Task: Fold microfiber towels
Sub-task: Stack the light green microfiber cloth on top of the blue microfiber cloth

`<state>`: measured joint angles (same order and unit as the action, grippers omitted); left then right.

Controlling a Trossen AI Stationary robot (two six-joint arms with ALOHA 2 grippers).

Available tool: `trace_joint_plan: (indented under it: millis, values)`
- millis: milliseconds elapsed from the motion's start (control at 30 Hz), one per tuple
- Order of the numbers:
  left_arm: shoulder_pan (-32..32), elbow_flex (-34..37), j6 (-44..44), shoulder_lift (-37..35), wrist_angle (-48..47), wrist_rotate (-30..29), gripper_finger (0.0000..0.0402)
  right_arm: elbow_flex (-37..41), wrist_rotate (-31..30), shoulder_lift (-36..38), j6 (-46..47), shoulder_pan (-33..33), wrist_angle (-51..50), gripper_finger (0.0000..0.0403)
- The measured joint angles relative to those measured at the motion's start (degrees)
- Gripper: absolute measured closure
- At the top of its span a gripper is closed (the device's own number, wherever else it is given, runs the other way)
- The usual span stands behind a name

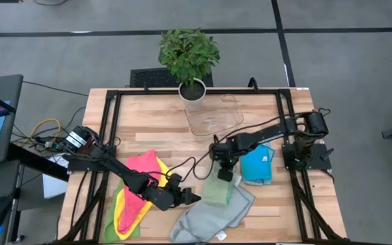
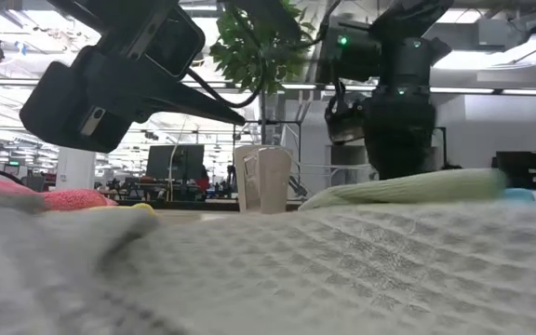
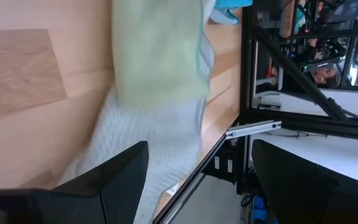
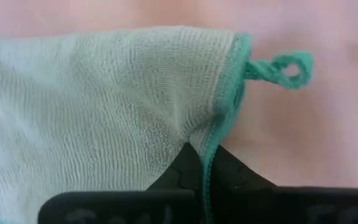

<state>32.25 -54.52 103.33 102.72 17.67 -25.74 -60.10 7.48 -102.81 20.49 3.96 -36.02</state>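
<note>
Right hand pinched shut on the teal-edged corner of the pale green towel lying mid-desk over the grey towel, left hand wide just beside it: thin edge bite, likely to slip out if lifted fast.

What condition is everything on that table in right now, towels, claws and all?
Green towel: folded, its edge pinched by the right claw.
Right claw: shut on the green towel.
Left claw: open, holding nothing.
Grey towel: rumpled, unfolded.
Blue towel: folded.
Pink towel: spread loosely over the yellow towel.
Clear tray: empty.
</note>
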Motion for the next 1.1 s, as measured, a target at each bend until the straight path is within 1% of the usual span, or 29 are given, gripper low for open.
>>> trace_joint_plan:
  millis: [67,167,400,500,567,667,800,867,933,967,1000,1100]
  values:
    - [0.0,0.0,0.1,0.0,0.3,-0.1,0.0123,0.0,-2.3,1.2,2.8,-1.5,-2.9,0.0376]
    - [0.0,0.0,1.9,0.0,0.3,-1.9,0.0123,0.0,-3.0,2.5,5.4,-3.4,-5.9,0.0376]
    - [-0.2,0.0,2.5,0.0,0.0,-6.8,0.0123,-0.1,-3.8,4.1,11.3,-7.6,-6.9,0.0369]
    - [-0.3,0.0,3.0,0.1,-0.2,-10.0,0.0123,-0.2,-4.1,4.1,11.4,-8.2,-6.8,0.0370]
    - [-0.8,-0.1,4.3,0.8,-0.3,-10.2,0.0123,-0.2,-4.0,4.1,11.5,-7.9,-6.7,0.0371]
    - [-1.7,-0.1,9.3,3.3,-0.3,-10.8,0.0123,-0.2,-4.0,4.1,12.4,-7.4,-6.6,0.0370]
    - [-2.7,0.0,22.4,7.8,-0.2,-9.5,0.0123,-0.2,-3.9,4.1,13.8,-7.1,-6.0,0.0366]
    - [-2.9,0.0,26.3,9.6,0.3,-10.0,0.0123,-0.3,-3.9,4.2,14.4,-6.8,-5.7,0.0366]
    - [-3.1,-0.2,28.2,10.6,2.3,-12.3,0.0123,-0.3,-3.9,4.2,15.3,-6.5,-5.2,0.0367]
    - [-3.4,-0.5,28.6,10.8,2.2,-12.6,0.0123,-0.3,-3.8,4.2,15.6,-6.3,-4.9,0.0367]
    - [-3.9,-1.0,28.9,11.0,1.6,-12.3,0.0123,-0.3,-3.8,4.2,16.1,-6.2,-4.4,0.0367]
    - [-5.7,-3.5,28.4,11.4,-3.2,-8.6,0.0123,-0.3,-3.4,4.2,17.5,-5.7,-2.2,0.0366]
